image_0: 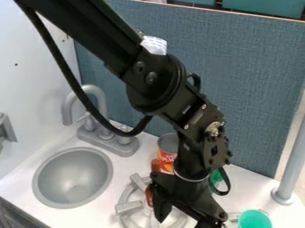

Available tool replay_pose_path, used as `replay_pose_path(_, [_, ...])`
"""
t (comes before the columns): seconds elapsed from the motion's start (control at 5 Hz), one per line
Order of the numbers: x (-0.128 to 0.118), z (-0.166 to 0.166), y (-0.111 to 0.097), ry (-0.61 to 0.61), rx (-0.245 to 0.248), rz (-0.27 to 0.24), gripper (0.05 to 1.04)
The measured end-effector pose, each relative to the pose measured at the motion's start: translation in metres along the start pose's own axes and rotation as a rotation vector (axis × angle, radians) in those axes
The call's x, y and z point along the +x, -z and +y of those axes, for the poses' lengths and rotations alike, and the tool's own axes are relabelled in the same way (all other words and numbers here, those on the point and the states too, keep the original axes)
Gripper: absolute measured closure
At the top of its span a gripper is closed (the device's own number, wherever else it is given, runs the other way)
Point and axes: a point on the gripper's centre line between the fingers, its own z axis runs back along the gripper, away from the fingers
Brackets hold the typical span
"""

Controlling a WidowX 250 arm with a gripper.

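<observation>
The black gripper (186, 218) hangs over the right part of the stove burner (131, 207), near the bottom edge of the camera view. Its two fingers stand apart, and I see nothing held between them. A dark red object (148, 195) lies at the burner beside the left finger, partly hidden by it. Behind the gripper stands an open can (168, 153) with a red and orange label, next to a small orange-red object (155, 165). Partly covered by the wrist is a green object (216, 177). At the lower right is a green cup (254, 219).
To the left is a grey round sink (72, 178) with a grey faucet (101, 109) behind it. A blue-grey panel (250, 89) rises along the back of the white counter (24, 182). A grey post (290, 164) stands at the right edge.
</observation>
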Motion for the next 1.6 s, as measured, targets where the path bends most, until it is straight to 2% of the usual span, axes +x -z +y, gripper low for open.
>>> replay_pose_path(0.2, [-0.003,0.000,0.005,-0.002,0.006,0.019,0.083])
replay_pose_path(0.4, [0.021,-0.011,-0.006,-0.043,-0.028,-0.062,0.083])
replay_pose_path(0.6, [0.040,-0.028,0.002,-0.069,-0.088,-0.099,0.083])
replay_pose_path(0.8, [0.067,-0.043,0.011,-0.064,-0.121,-0.125,0.083])
replay_pose_path(1.2, [0.099,-0.067,0.035,-0.039,-0.101,-0.081,0.083])
replay_pose_path(1.6, [0.101,-0.059,0.049,-0.037,-0.029,-0.028,0.083])
